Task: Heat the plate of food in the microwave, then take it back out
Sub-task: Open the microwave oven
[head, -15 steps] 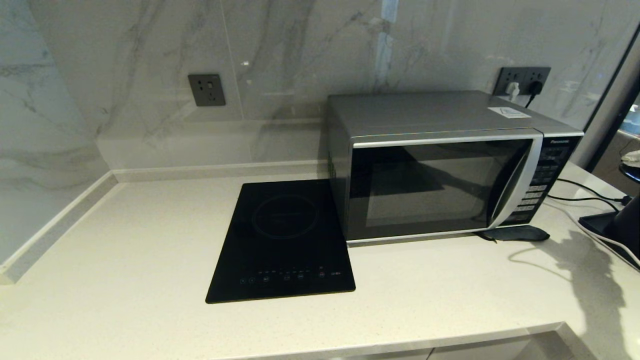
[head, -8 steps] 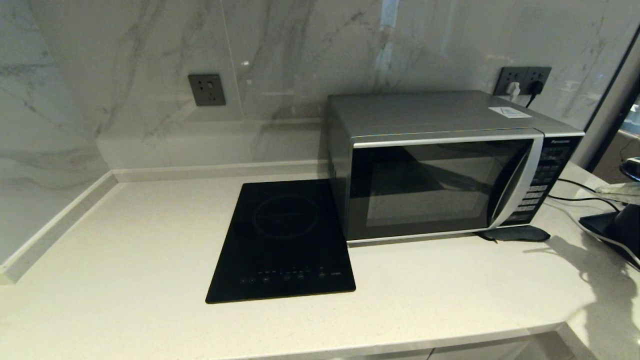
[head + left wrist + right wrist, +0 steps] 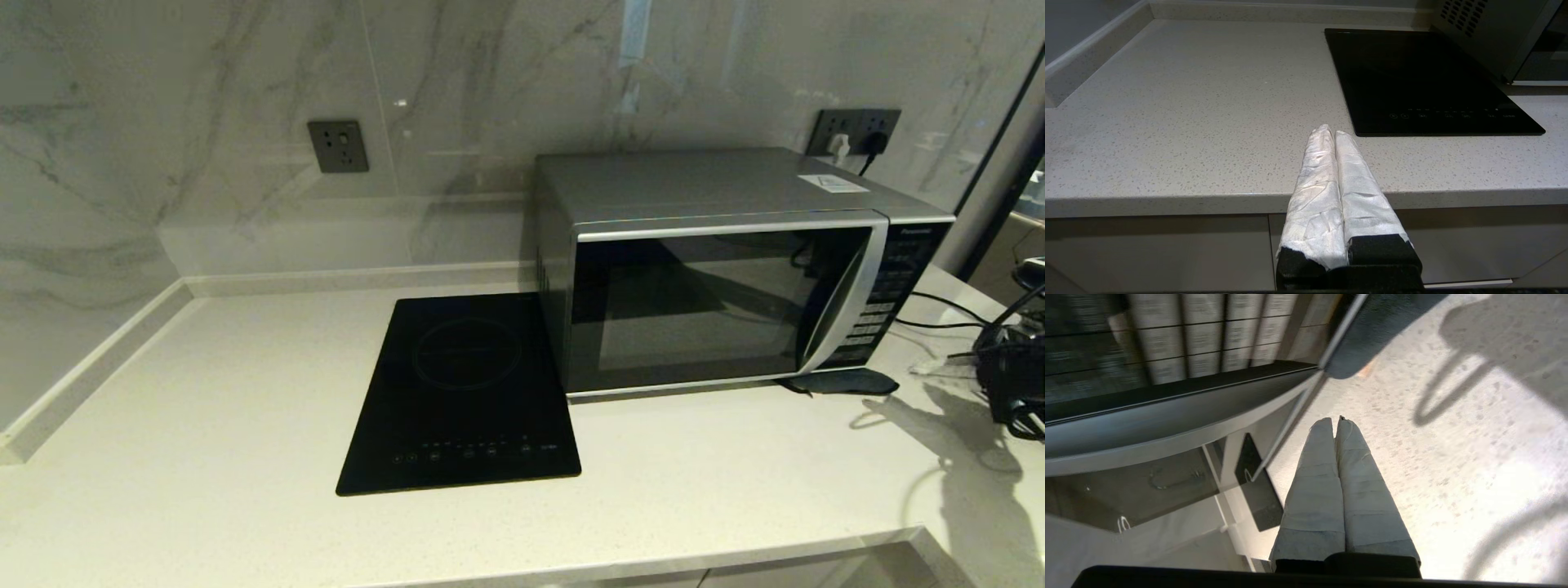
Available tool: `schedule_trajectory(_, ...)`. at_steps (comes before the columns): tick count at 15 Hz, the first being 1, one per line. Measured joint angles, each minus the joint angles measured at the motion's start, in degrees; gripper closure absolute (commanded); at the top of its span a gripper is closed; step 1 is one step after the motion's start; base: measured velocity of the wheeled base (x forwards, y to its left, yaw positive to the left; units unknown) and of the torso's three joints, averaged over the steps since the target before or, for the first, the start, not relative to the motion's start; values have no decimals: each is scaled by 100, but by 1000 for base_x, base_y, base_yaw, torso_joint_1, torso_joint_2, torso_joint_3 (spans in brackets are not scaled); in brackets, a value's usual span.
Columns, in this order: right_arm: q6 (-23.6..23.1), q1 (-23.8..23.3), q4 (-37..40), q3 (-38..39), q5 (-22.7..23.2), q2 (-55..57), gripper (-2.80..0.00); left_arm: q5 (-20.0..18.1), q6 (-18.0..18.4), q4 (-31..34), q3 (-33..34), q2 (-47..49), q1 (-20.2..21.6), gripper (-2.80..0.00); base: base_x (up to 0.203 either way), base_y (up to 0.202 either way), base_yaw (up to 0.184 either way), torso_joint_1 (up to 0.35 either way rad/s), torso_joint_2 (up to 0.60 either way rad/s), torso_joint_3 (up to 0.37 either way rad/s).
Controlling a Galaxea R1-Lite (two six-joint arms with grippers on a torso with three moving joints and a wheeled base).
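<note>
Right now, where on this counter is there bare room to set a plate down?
Bare pale speckled countertop between the left wall kerb and the flat black induction cooktop; also the strip before the closed silver microwave. Crowded right of the microwave: black cables and the right gripper.

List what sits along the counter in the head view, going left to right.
Black induction cooktop → silver microwave → dark flat pad at the microwave's front corner → right arm at the frame's right edge.
</note>
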State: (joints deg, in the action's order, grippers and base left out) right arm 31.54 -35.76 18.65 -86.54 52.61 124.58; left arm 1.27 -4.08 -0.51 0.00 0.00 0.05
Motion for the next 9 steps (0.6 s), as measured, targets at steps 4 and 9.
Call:
schedule_trajectory(4,-55,190,-245,-90,0,365,0,0,1,0,0,0,2,0,0,0,0,0,0,0)
schedule_trajectory(9,119,338,-694,-403,7,749,0,2,-2,0,0,0,2,0,0,0,0,0,0,0)
